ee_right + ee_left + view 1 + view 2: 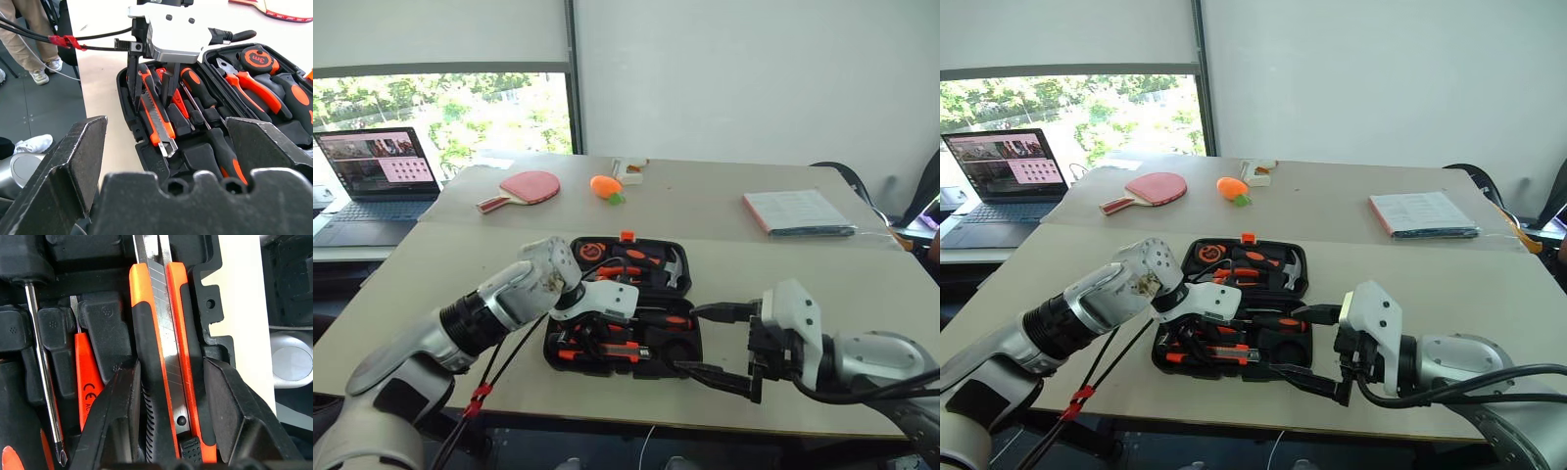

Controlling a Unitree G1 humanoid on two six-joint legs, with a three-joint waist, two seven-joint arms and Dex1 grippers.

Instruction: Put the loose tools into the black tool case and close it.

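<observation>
your right gripper [717, 341] hangs at the near right corner of the black tool case [651, 364], fingers spread as wide as they go and holding nothing. risk: one finger reaches over the case's near edge, so any sweep toward the left could shove the case across the table [862, 294] or foul the lid when it comes down.

just beyond, your left gripper [149, 93] points down into the front half of the case. its fingers are partly closed, one on each side of the black-and-orange utility knife [164, 352], which lies along its slot at the near edge. whether the knife is fully seated cannot be told; it looks slightly proud at one end. risk: lift away with the fingers tight and you drag it back out; leave it proud and the lid will not shut.

beside it, a slim all-orange screwdriver [87, 372] and a long screwdriver [217, 139] lie in their slots.

farther back, the lid half holds pliers [247, 81], a hammer [674, 266] and a tape measure [255, 58]. the case stands open, the orange latch [626, 236] at its far edge. closing is not yet begun.
</observation>
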